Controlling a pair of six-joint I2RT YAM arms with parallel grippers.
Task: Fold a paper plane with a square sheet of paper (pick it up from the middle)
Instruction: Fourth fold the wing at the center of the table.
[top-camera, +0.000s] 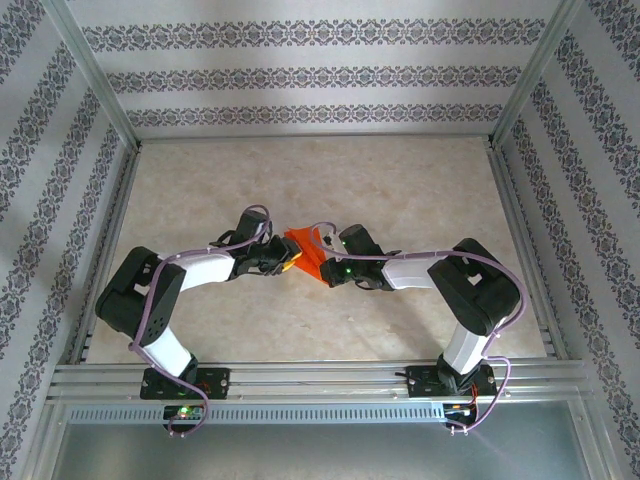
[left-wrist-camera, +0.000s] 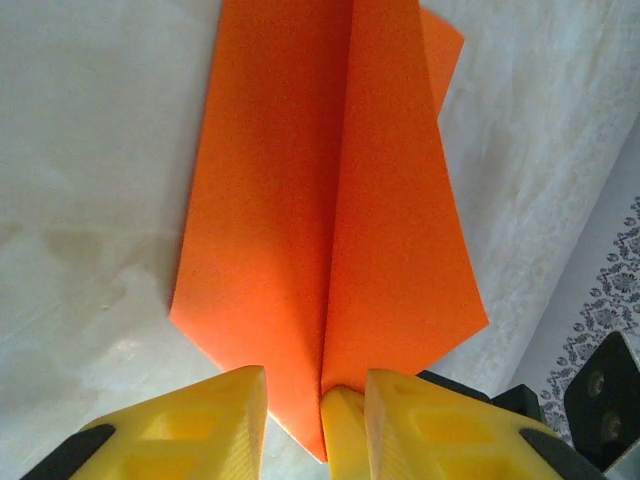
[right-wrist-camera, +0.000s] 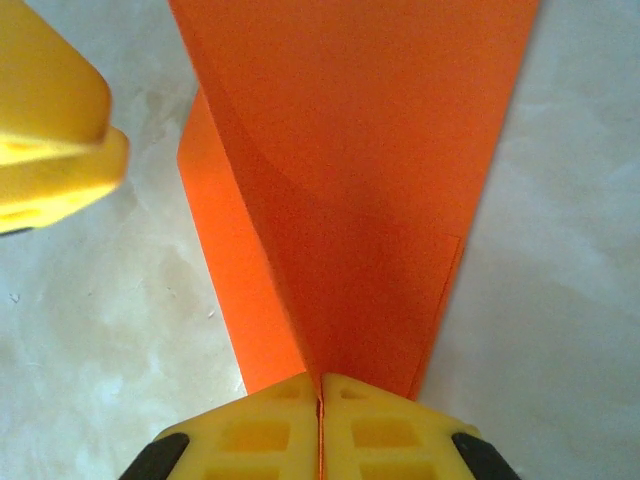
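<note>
The orange-red sheet of paper (top-camera: 303, 250) lies mid-table, folded into a pointed dart shape with a centre crease (left-wrist-camera: 300, 200). My right gripper (right-wrist-camera: 320, 380) is shut on it, pinching the narrow end of the raised crease (right-wrist-camera: 370, 180); in the top view it (top-camera: 322, 272) sits at the paper's right edge. My left gripper (left-wrist-camera: 315, 378) is part open over the paper's left side, with the pointed end showing past its fingers. It (top-camera: 288, 262) reaches over the paper from the left. One of its yellow fingers (right-wrist-camera: 50, 130) shows in the right wrist view.
The pale marbled tabletop (top-camera: 320, 180) is fenced by a metal frame (top-camera: 100, 90) and patterned walls. Both arms (top-camera: 150, 300) (top-camera: 470, 290) reach inward from the near rail, elbows out, cables looping above them.
</note>
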